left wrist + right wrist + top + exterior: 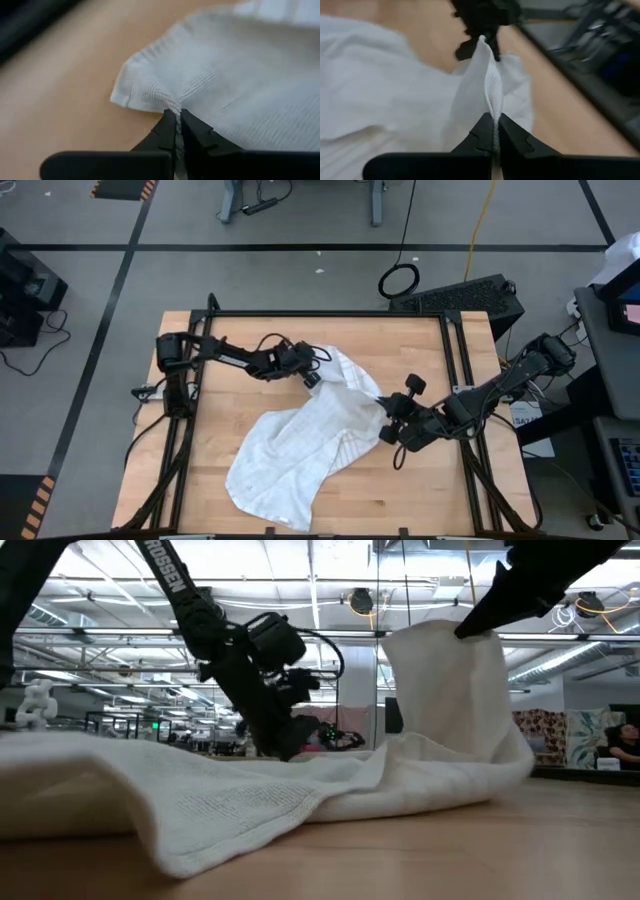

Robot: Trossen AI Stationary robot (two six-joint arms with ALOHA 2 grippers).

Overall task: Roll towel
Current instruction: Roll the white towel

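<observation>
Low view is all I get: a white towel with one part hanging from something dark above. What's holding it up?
Observer: The right gripper, shut on a fold of the towel.
Operator: And the other arm, behind the cloth?
Observer: The left gripper is shut on the towel's edge beside a corner.
Operator: Is the towel rolled yet?
Observer: No. From above it lies crumpled and spread across the table.
</observation>
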